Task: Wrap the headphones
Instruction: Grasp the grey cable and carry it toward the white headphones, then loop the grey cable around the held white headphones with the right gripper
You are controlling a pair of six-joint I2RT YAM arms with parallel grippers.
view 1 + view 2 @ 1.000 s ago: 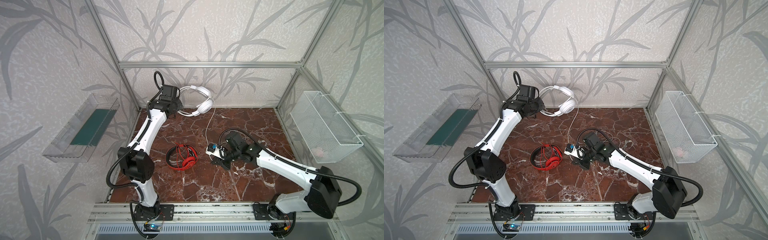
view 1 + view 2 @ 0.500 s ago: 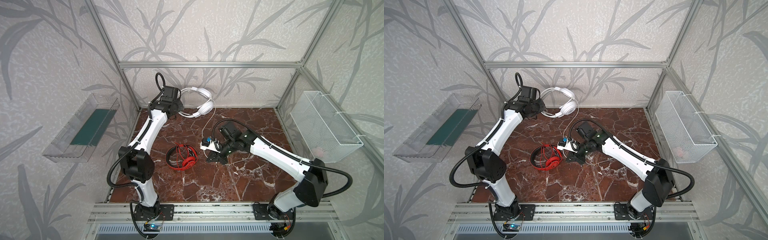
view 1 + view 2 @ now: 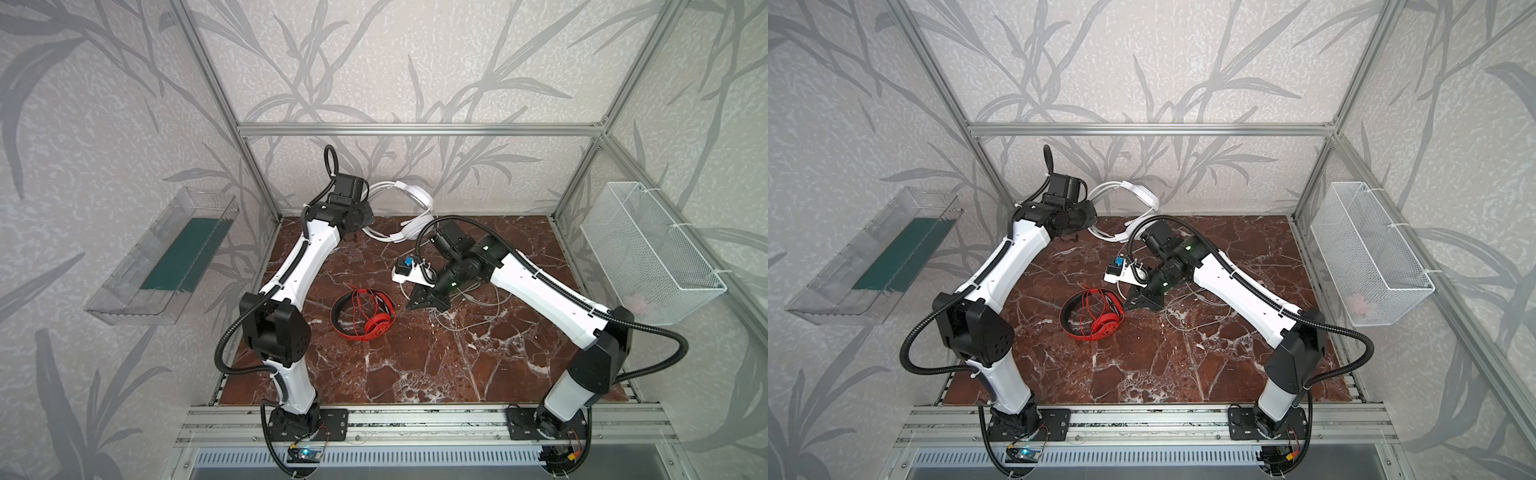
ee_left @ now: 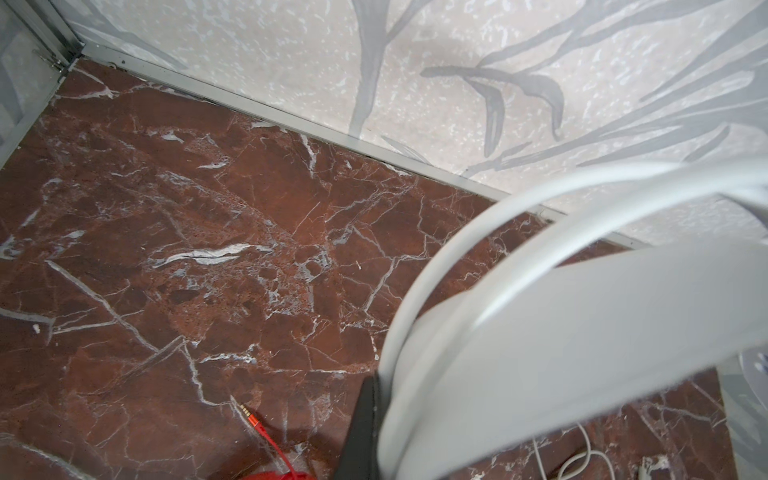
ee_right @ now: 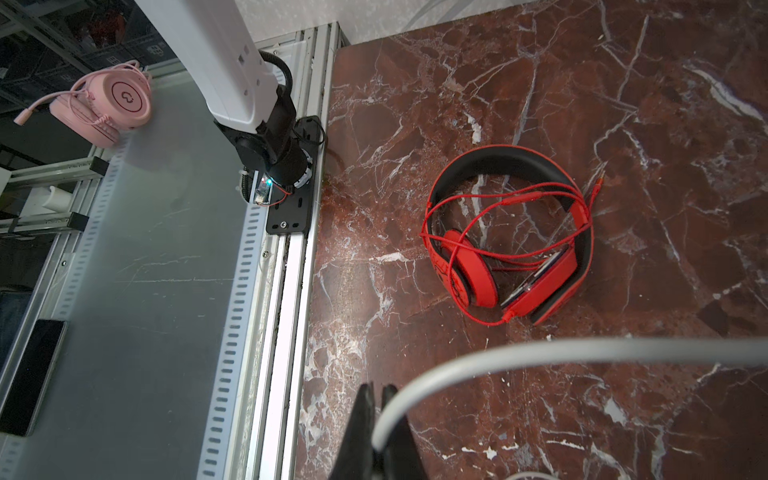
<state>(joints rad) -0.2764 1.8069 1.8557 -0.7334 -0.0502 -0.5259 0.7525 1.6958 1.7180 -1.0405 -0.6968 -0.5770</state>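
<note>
The white headphones (image 3: 417, 196) hang raised at the back of the table, seen in both top views (image 3: 1140, 192). My left gripper (image 3: 360, 227) is shut on their headband (image 4: 561, 332); one black finger (image 4: 360, 432) shows beside it. Their white cable (image 5: 540, 348) runs through my right gripper (image 5: 378, 390), which is shut on it over the table's middle (image 3: 417, 303). Slack cable (image 3: 469, 318) lies looped on the marble to its right. The red headphones (image 3: 365, 316) lie flat nearby (image 5: 511, 232), their red cable draped round them and the plug (image 4: 252, 419) loose.
A clear plastic bin (image 3: 166, 257) hangs on the left wall and a white wire basket (image 3: 648, 253) on the right wall. Beyond the front rail, pink headphones (image 5: 104, 104) and a phone (image 5: 31, 374) lie on a bench. The left arm's base (image 5: 286, 166) stands at the rail.
My right gripper has moved left and toward the back with the white cable in it, its arm swinging up. The left arm and the white headphones have hardly moved.
</note>
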